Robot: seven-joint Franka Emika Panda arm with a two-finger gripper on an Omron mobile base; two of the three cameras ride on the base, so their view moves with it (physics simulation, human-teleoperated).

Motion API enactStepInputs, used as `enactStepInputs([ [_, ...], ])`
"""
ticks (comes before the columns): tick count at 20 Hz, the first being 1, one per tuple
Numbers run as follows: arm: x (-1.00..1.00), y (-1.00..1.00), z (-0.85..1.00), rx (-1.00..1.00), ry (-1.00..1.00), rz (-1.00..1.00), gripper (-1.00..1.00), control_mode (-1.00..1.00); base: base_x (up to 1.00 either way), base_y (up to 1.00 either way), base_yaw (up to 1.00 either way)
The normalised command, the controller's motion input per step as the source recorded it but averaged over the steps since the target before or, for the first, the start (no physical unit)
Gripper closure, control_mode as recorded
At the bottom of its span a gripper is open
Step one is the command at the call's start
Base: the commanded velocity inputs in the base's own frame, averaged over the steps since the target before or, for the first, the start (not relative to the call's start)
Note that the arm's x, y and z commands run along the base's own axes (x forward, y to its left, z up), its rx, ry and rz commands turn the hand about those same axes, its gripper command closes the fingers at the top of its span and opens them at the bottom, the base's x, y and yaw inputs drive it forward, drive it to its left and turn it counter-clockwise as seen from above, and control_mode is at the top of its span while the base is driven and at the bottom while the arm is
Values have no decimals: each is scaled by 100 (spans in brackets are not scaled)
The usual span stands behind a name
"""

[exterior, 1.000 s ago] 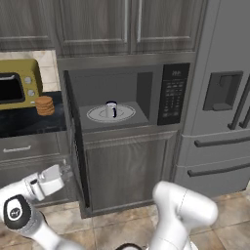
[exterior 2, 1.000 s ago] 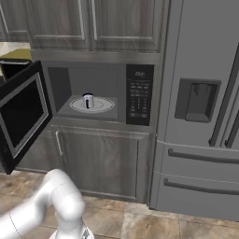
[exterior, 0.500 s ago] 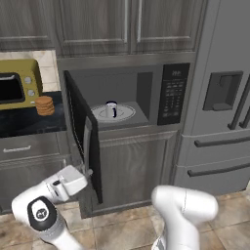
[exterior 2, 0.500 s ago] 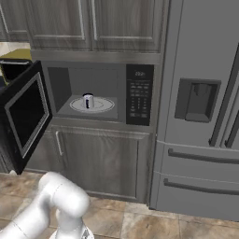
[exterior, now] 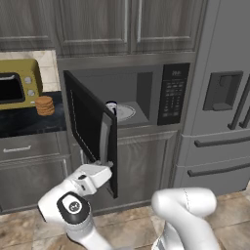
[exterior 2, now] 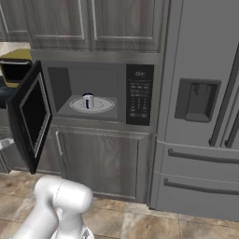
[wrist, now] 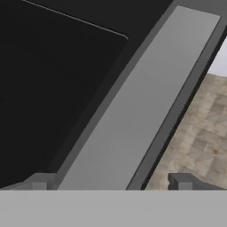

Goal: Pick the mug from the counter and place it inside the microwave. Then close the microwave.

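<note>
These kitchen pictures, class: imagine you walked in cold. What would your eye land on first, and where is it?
First, the microwave door, half open and swung out over the cabinets, with the robot's gripper pressed against its lower edge by the silver handle. Next, the small white mug standing on the round turntable inside the cavity. At the far left, a mustard-yellow toaster oven and a stack of biscuits sit on the black counter.

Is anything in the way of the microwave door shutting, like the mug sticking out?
Nothing visible blocks it. The mug stands well inside the microwave, on the turntable, behind the opening. The door is partly swung in, with the gripper pressed at its lower edge.
</note>
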Motion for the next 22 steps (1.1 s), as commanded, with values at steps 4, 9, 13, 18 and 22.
enactStepInputs([
  [4, -18, -36, 30, 2, 13, 3, -100, -100, 0, 0, 0],
  [9, -2, -50, 25, 5, 19, 0, -100, -100, 0, 0, 0],
  [13, 0, -57, 18, 5, 19, 0, -100, -100, 0, 0, 0],
  [18, 0, -47, 15, 3, 13, 1, -100, -100, 0, 0, 0],
  [22, 0, -36, 5, 1, 6, 5, -100, -100, 0, 0, 0],
])
